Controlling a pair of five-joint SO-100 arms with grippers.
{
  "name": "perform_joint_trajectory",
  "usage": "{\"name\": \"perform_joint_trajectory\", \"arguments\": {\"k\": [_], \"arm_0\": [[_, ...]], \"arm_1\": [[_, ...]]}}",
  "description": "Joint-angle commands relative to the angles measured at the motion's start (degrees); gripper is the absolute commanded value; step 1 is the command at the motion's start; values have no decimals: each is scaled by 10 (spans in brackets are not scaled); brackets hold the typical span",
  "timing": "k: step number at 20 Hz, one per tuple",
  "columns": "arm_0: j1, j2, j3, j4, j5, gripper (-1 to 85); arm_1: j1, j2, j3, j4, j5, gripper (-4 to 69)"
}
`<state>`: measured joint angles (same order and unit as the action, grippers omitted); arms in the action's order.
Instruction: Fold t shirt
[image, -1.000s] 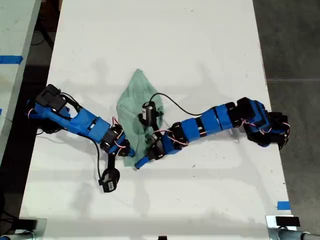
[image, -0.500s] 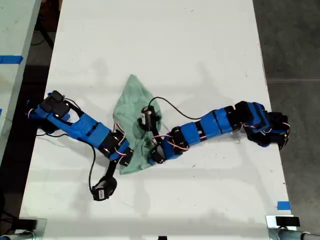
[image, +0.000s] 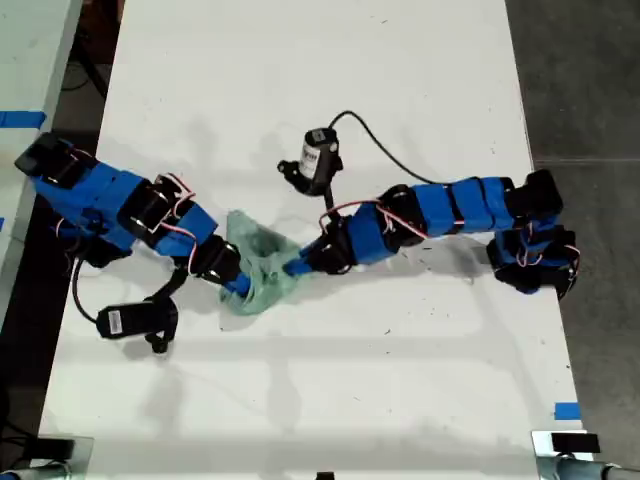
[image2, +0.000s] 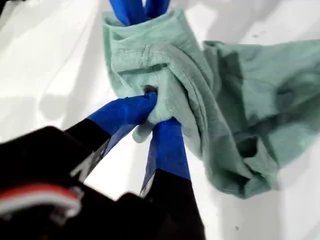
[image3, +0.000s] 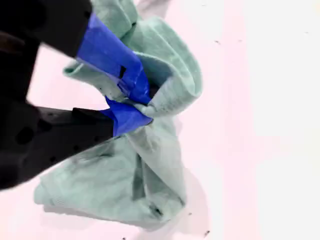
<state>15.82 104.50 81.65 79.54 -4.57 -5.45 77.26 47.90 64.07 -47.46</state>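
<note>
The pale mint-green t shirt (image: 262, 276) is bunched into a small wad above the white table (image: 330, 80), between the two blue arms. My first gripper (image: 240, 287) comes in from the exterior view's left. It is shut on a fold of the t shirt (image2: 240, 110), as the first wrist view shows at the gripper (image2: 155, 112). My second gripper (image: 293, 268) reaches in from the exterior view's right and is shut on another fold, as seen at the gripper (image3: 142, 102) in the second wrist view. Its fingertips (image2: 137, 10) face my first gripper across the cloth. The rest of the t shirt (image3: 135, 175) sags below.
Two black camera modules on cables stick out from the arms, one (image: 318, 155) beyond the shirt and one (image: 130, 320) at the exterior view's left. Blue tape (image: 566, 410) marks the table's near right edge. Another table (image: 25, 90) stands at the exterior view's left.
The shirt lay spread long on the table; now it is gathered into a small bunch. Both grippers have risen, and both camera modules swung outward.
</note>
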Motion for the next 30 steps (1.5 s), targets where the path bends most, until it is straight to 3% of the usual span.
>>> {"name": "perform_joint_trajectory", "arguments": {"k": [1,4,5,7,9,11,12,15,17,19,21,22,23,26,27,28,30], "arm_0": [[-84,181,162,-28,14,-2],[-144,409,404,-103,13,-2],[-151,495,486,-120,-3,3],[-141,611,593,-114,-25,212],[-125,607,608,-112,-31,264],[-145,576,574,-81,-18,314],[-158,560,548,-58,-5,360],[-192,498,469,49,-9,304],[-211,521,446,98,-28,294],[-200,557,447,96,-62,290],[-196,626,494,79,-66,189],[-191,682,540,55,-65,141],[-187,741,577,27,-64,64],[-149,691,588,7,-95,37],[-128,665,599,-29,-105,39],[-108,671,648,-117,-98,23],[-106,787,829,-314,-49,-3]], "arm_1": [[83,40,29,-24,-45,1],[152,-11,63,-84,-47,1],[163,-34,63,-102,-38,69],[176,-75,47,-116,-26,177],[187,-91,33,-102,-28,411],[200,-85,19,-56,-28,451],[207,-71,18,-30,-32,451],[227,-3,23,72,-42,446],[236,69,57,173,-25,432],[235,217,206,235,30,289],[212,454,434,234,110,201],[185,571,537,229,151,130],[150,679,634,223,203,2],[23,931,940,130,322,2],[4,999,1028,112,346,2],[-5,1077,1103,107,357,2],[-2,1241,1209,155,359,2]]}}
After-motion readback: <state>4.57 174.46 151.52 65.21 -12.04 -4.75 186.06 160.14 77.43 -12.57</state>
